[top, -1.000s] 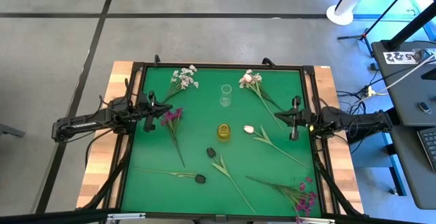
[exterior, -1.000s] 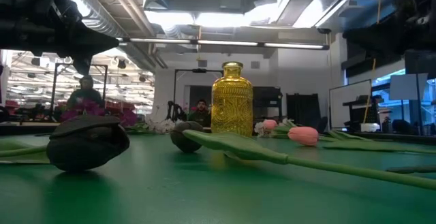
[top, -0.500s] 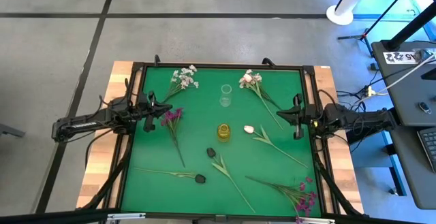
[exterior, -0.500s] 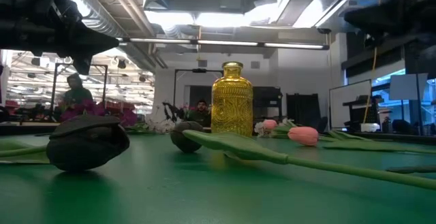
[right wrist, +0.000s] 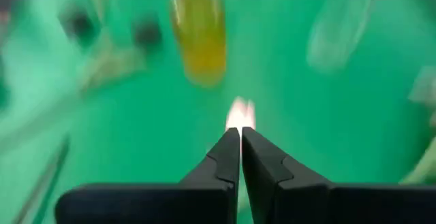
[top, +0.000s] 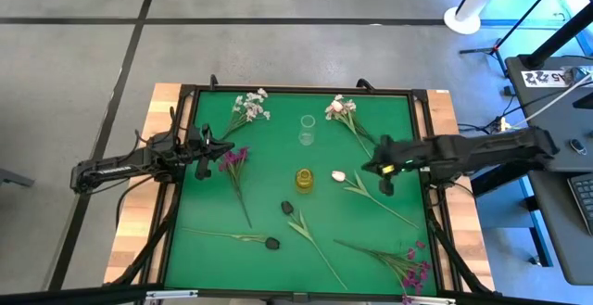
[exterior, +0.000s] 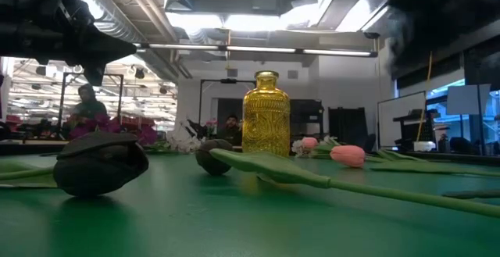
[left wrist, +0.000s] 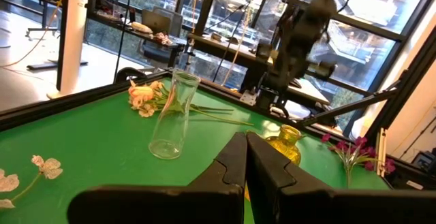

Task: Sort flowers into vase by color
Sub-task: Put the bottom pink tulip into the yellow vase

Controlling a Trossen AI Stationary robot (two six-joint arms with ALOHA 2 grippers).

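In the high view, the bench [top: 185,240] is covered with a green mat on which the flowers are scattered. A white sprig [top: 248,108] lies at the far left, and a purple sprig [top: 231,160] is seen just beside the left gripper [top: 206,154] at the left edge. A pale pink bunch [top: 339,108] lies at the far right, and a pink bud [top: 339,175] rests just right of the yellow vase [top: 303,180] at the centre. A clear vase [top: 307,130] stands beyond the yellow one. Two dark buds [top: 287,208] [top: 271,244] lie nearer, and another purple sprig [top: 414,266] lies at the near right corner. The right gripper [top: 378,167] is held over the mat, right of the pink bud.

In the low view, a dark bud [exterior: 100,164] fills the near left, with the yellow vase [exterior: 266,115] behind and the pink bud [exterior: 348,155] to its right.

In the left wrist view, the jaws are pressed together, holding nothing; the clear vase [left wrist: 170,116] stands ahead.

In the right wrist view, the jaws are likewise closed and empty, aimed at the pink bud [right wrist: 240,114].
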